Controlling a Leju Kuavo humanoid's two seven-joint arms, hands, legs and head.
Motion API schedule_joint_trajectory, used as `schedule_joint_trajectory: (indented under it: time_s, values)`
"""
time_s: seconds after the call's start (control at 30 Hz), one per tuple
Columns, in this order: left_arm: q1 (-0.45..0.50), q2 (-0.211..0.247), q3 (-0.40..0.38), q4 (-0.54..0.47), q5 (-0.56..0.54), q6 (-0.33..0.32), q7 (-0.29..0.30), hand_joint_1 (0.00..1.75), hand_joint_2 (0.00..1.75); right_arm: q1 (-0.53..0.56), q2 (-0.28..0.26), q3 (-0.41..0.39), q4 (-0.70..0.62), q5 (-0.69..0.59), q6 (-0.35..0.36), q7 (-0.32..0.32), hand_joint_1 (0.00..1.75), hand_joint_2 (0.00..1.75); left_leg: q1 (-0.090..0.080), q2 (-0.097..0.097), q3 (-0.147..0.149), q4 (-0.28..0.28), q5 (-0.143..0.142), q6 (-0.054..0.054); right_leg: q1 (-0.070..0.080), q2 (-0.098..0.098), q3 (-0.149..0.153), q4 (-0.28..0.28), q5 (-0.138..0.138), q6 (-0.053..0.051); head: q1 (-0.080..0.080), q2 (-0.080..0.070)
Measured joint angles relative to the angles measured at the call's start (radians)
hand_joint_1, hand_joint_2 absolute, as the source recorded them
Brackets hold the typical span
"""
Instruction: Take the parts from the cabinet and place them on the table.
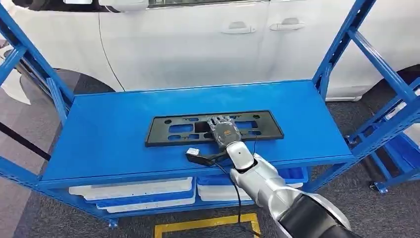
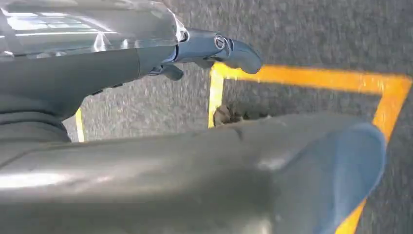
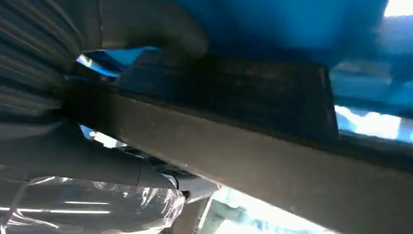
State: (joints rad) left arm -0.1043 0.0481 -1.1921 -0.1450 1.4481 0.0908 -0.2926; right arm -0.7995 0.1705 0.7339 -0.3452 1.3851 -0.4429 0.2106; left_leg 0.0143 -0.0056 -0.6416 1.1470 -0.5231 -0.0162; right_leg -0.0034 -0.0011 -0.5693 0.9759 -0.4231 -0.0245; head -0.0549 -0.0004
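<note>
A flat black plastic frame [image 1: 257,126] with several cut-outs lies across the middle of the blue shelf top [image 1: 109,134]. My right hand [image 1: 224,130] reaches onto the frame's near long edge at its centre. In the right wrist view the frame's dark bar [image 3: 253,141] runs between the thick thumb [image 3: 146,29] on one side and the fingers [image 3: 97,165] on the other, so the hand grips it. My left hand [image 2: 160,146] hangs over grey carpet with its fingers [image 2: 229,48] stretched out, holding nothing.
A white car [image 1: 198,44] stands close behind the shelf. Blue slanted uprights [image 1: 341,44] frame both ends. White and blue trays [image 1: 143,191] fill the lower shelf. Another blue rack [image 1: 396,144] is at the right. Yellow floor tape [image 1: 208,223] marks the carpet in front.
</note>
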Motion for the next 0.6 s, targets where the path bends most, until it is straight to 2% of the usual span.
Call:
schedule_joint_trajectory:
  time_s: [0.03, 0.07, 0.1, 0.13, 0.17, 0.2, 0.23, 0.27, 0.3, 0.33, 0.37, 0.4, 0.43, 0.47, 0.53, 0.57, 0.6]
  values:
    - [0.000, 0.000, 0.000, 0.000, 0.000, 0.000, 0.000, 0.00, 0.00, 0.001, -0.001, -0.004, 0.003, 0.000, 0.007, 0.000, 1.71, 1.75, 0.002, 0.000, -0.035, 0.077, -0.035, -0.004, 0.001, 0.000, -0.001, 0.000, 0.000, 0.000, 0.000, 0.000]
    - [0.000, 0.000, -0.001, 0.000, 0.000, 0.000, 0.000, 0.00, 0.00, 0.005, -0.003, -0.007, 0.009, 0.000, 0.011, 0.001, 1.71, 1.75, 0.002, 0.000, -0.063, 0.138, -0.055, -0.007, 0.001, 0.000, -0.003, 0.002, 0.000, 0.000, 0.000, 0.000]
    - [0.002, 0.001, -0.002, 0.000, 0.000, 0.000, 0.000, 0.00, 0.00, 0.007, -0.005, -0.010, 0.012, 0.000, 0.011, 0.001, 1.71, 1.75, 0.003, 0.000, -0.074, 0.159, -0.050, -0.010, 0.000, 0.000, -0.006, 0.005, 0.000, 0.001, 0.000, 0.000]
    - [0.002, 0.003, -0.003, 0.000, 0.000, 0.000, 0.000, 0.00, 0.00, 0.005, -0.007, -0.013, 0.014, 0.000, 0.012, 0.001, 1.69, 1.75, 0.006, 0.000, -0.057, 0.124, -0.022, -0.012, -0.001, 0.001, -0.007, 0.008, -0.001, 0.002, 0.000, 0.000]
    - [0.001, 0.004, -0.004, 0.000, 0.000, 0.000, 0.000, 0.00, 0.00, 0.003, -0.008, -0.016, 0.015, 0.000, 0.012, 0.001, 1.71, 1.75, 0.009, 0.001, -0.021, 0.055, 0.020, -0.014, -0.003, 0.001, -0.006, 0.013, -0.004, 0.006, 0.000, 0.000]
    - [0.000, 0.006, -0.005, 0.000, 0.000, 0.000, 0.000, 0.00, 0.00, 0.002, -0.008, -0.019, 0.015, 0.000, 0.011, 0.001, 1.71, 1.75, 0.012, 0.001, 0.025, -0.035, 0.064, -0.015, -0.005, 0.002, -0.006, 0.020, -0.008, 0.011, 0.000, 0.000]
    - [-0.001, 0.006, -0.005, 0.000, 0.000, 0.000, -0.002, 0.00, 0.00, -0.001, -0.009, -0.020, 0.015, 0.000, 0.011, 0.001, 1.71, 1.75, 0.015, 0.003, 0.065, -0.119, 0.084, -0.015, -0.006, 0.002, -0.007, 0.029, -0.014, 0.018, 0.000, 0.000]
    - [-0.004, 0.006, -0.006, 0.000, 0.000, -0.005, -0.005, 0.00, 0.00, -0.003, -0.012, -0.023, 0.016, 0.000, 0.011, 0.001, 1.73, 1.75, 0.006, 0.000, 0.072, -0.127, 0.069, -0.008, 0.002, 0.004, -0.013, 0.035, -0.018, 0.025, 0.000, 0.000]
    - [-0.005, 0.007, -0.007, 0.000, 0.000, -0.008, -0.010, 0.00, 0.00, -0.004, -0.014, -0.026, 0.017, 0.001, 0.009, 0.001, 1.73, 1.75, 0.007, -0.003, 0.070, -0.124, 0.073, 0.006, 0.002, 0.005, -0.015, 0.035, -0.015, 0.029, 0.000, 0.000]
    - [-0.004, 0.007, -0.008, 0.000, 0.000, -0.012, -0.016, 0.00, 1.75, -0.004, -0.015, -0.029, 0.018, 0.002, 0.005, 0.000, 1.69, 1.75, 0.007, -0.003, 0.068, -0.125, 0.074, 0.010, 0.002, 0.005, -0.015, 0.034, -0.013, 0.033, 0.000, 0.000]
    - [-0.005, 0.007, -0.010, 0.000, 0.000, -0.016, -0.025, 0.00, 1.75, -0.004, -0.017, -0.032, 0.018, 0.002, 0.003, 0.000, 1.69, 1.75, 0.003, -0.003, 0.066, -0.125, 0.075, 0.017, 0.000, 0.006, -0.015, 0.032, -0.011, 0.037, 0.000, 0.000]
    - [-0.006, 0.007, -0.013, 0.000, 0.000, -0.019, -0.036, 0.00, 1.75, -0.004, -0.019, -0.034, 0.019, 0.003, -0.002, 0.000, 1.69, 1.75, 0.006, -0.003, 0.067, -0.130, 0.079, 0.025, -0.001, 0.007, -0.015, 0.034, -0.013, 0.044, 0.000, 0.000]
    - [-0.009, 0.007, -0.018, 0.000, 0.000, -0.022, -0.046, 0.00, 1.75, -0.004, -0.022, -0.037, 0.019, 0.003, -0.008, 0.000, 1.69, 1.75, 0.009, -0.001, 0.068, -0.133, 0.083, 0.032, -0.005, 0.006, -0.019, 0.050, -0.027, 0.049, 0.000, 0.000]
    - [-0.011, 0.007, -0.020, 0.000, 0.000, -0.024, -0.055, 0.00, 1.75, -0.004, -0.024, -0.038, 0.019, 0.003, -0.009, -0.002, 1.69, 1.75, 0.009, -0.001, 0.067, -0.134, 0.084, 0.038, -0.004, 0.005, -0.040, 0.092, -0.058, 0.052, 0.000, 0.000]
    - [-0.014, 0.007, -0.024, 0.000, 0.000, -0.026, -0.068, 0.00, 1.75, -0.001, -0.030, -0.043, 0.021, 0.007, -0.010, -0.003, 1.66, 1.75, 0.007, 0.000, 0.060, -0.134, 0.086, 0.042, -0.006, 0.005, -0.120, 0.256, -0.139, 0.057, 0.000, 0.000]
    - [-0.014, 0.007, -0.024, 0.000, 0.000, -0.026, -0.069, 0.00, 1.75, 0.001, -0.031, -0.045, 0.022, 0.008, -0.010, -0.006, 1.66, 1.75, 0.006, 0.000, 0.058, -0.133, 0.086, 0.042, -0.006, 0.005, -0.154, 0.324, -0.162, 0.058, 0.000, 0.000]
    - [-0.013, 0.008, -0.025, 0.000, 0.000, -0.026, -0.069, 0.00, 1.75, 0.004, -0.032, -0.046, 0.022, 0.010, -0.011, -0.007, 1.66, 1.75, 0.005, 0.000, 0.058, -0.133, 0.086, 0.043, -0.007, 0.005, -0.174, 0.362, -0.164, 0.058, 0.000, 0.000]
